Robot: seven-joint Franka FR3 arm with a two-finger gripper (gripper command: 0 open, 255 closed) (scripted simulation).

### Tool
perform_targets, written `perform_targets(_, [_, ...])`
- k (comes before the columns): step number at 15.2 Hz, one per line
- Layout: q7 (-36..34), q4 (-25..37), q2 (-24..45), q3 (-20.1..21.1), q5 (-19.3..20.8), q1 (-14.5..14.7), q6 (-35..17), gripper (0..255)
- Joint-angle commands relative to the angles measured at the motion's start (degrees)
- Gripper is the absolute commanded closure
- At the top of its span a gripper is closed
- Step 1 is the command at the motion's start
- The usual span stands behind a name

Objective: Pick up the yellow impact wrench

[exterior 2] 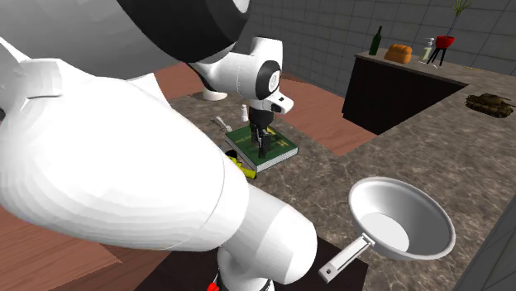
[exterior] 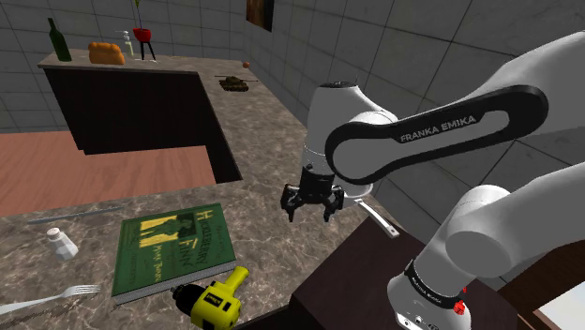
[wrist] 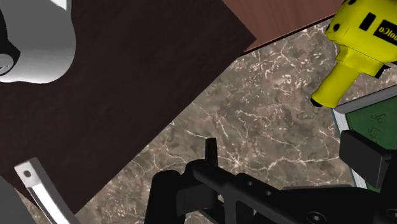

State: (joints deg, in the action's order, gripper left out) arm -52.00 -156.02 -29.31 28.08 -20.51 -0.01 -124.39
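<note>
The hand point(exterior: 310, 214) is seen above the marble-patterned table point(exterior: 272, 141), pointed downward, with its two black fingers point(wrist: 362, 156) spread well apart and nothing held between them. In the wrist view, bare table surface is shown between and beyond the fingers. The yellow impact wrench point(exterior: 217, 298) is found lying on its side on the table, apart from the hand, lower and toward the shoulder view's left. Its black front end is turned to that view's left, and black lettering is carried on its yellow body. It is placed just beside the near corner of a green hardcover book point(exterior: 173, 248) that lies flat on the table (whether the two touch cannot be told). The dark brown stand point(exterior: 347, 281) is set close by the wrench on its other side. A pale frying pan point(exterior 2: 401, 219) rests near the stand, its handle stretched toward it. Further off, at the shoulder view's left, a white shaker point(exterior: 63, 244) and a fork point(exterior: 47, 300) are laid on the table. On the far stretch of table a toy tank point(exterior: 234, 82) is seen, and beyond it a green bottle point(exterior: 59, 40) and a loaf of bread point(exterior: 106, 52).
</note>
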Motion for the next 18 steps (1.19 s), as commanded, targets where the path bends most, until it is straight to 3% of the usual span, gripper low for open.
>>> perform_targets(1, [-3.8, 0.2, 4.2, 2.6, -1.0, -0.5, -4.6, 0])
perform_targets(4, [-10.1, 1.3, 12.0, 6.8, -0.7, -2.0, -11.9, 0])
perform_targets(7, [-18.0, 3.3, 20.8, 10.8, 2.7, -4.4, -19.1, 0])
perform_targets(9, [-25.0, 5.0, 27.3, 12.7, 7.8, -5.9, -23.7, 0])
perform_targets(11, [-33.5, 7.1, 34.1, 12.8, 15.2, -6.2, -27.6, 0])
perform_targets(13, [-42.2, 9.7, 40.6, 10.1, 23.2, -4.1, -30.6, 0])
perform_targets(15, [-49.3, 12.8, 46.2, 5.8, 29.2, -0.2, -32.9, 0])
perform_targets(18, [-57.0, 18.0, 53.6, -0.8, 34.0, 6.4, -35.6, 0])
